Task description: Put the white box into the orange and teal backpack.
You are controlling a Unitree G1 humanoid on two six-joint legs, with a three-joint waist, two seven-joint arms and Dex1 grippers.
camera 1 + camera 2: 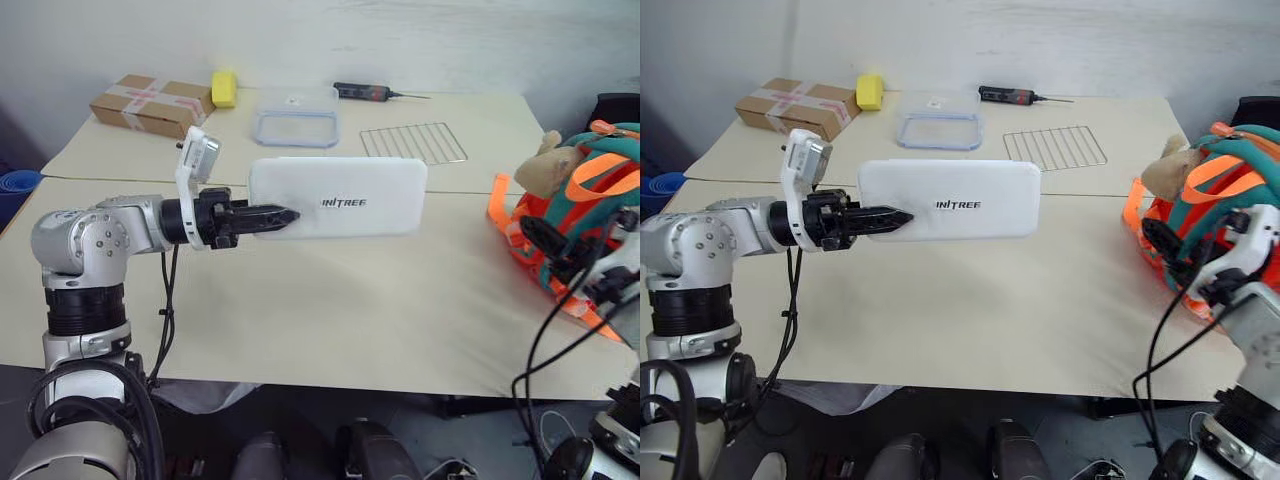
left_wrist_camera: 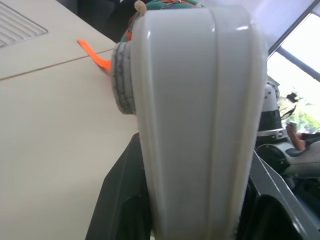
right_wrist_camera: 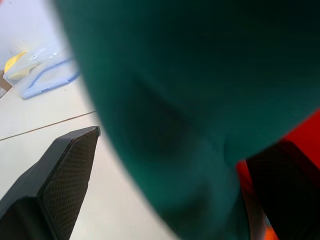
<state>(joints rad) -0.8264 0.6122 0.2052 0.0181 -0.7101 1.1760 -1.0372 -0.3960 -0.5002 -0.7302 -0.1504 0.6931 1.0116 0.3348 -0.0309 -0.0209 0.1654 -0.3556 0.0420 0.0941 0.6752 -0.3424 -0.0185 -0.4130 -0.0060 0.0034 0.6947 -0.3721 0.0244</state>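
Against the right gripper [image 3: 170, 165], wrist view shows teal backpack [image 3: 200, 75] fabric.

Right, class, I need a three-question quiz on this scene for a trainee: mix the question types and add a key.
1. True or false: the left gripper holds the white box lifted off the table.
2. Which thing lies nearest the yellow sponge? A) the wire rack B) the brown taped cardboard box C) the orange and teal backpack
3. Fill in: the right gripper is ____, its fingers either side of the backpack's teal fabric.

Key: 1 true; 2 B; 3 open
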